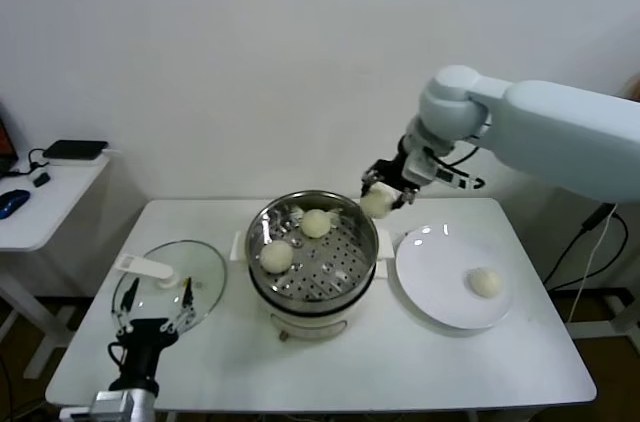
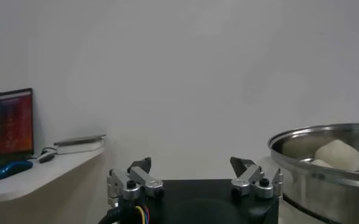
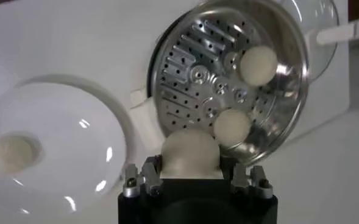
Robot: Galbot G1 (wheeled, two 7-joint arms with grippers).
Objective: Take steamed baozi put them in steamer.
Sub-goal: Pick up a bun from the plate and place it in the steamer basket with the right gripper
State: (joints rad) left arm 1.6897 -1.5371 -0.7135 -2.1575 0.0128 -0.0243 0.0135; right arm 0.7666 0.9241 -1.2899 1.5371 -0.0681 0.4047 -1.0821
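Observation:
The steel steamer (image 1: 352, 214) stands mid-table on its white base and holds two baozi (image 1: 316, 223) (image 1: 277, 256). My right gripper (image 1: 379, 201) is shut on a third baozi (image 1: 376, 204) and holds it in the air just above the steamer's right rim. In the right wrist view that baozi (image 3: 189, 152) sits between the fingers, with the steamer (image 3: 292, 55) and its two baozi (image 3: 258, 64) (image 3: 232, 126) beyond. A fourth baozi (image 1: 485, 282) lies on the white plate (image 1: 430, 277), also in the right wrist view (image 3: 10, 152). My left gripper (image 1: 154, 310) is open and empty at the table's front left, parked.
A glass lid (image 1: 205, 277) with a white handle lies on the table left of the steamer, right by my left gripper. A side table (image 1: 40, 212) with a mouse and a black device stands at far left. A cable hangs at far right.

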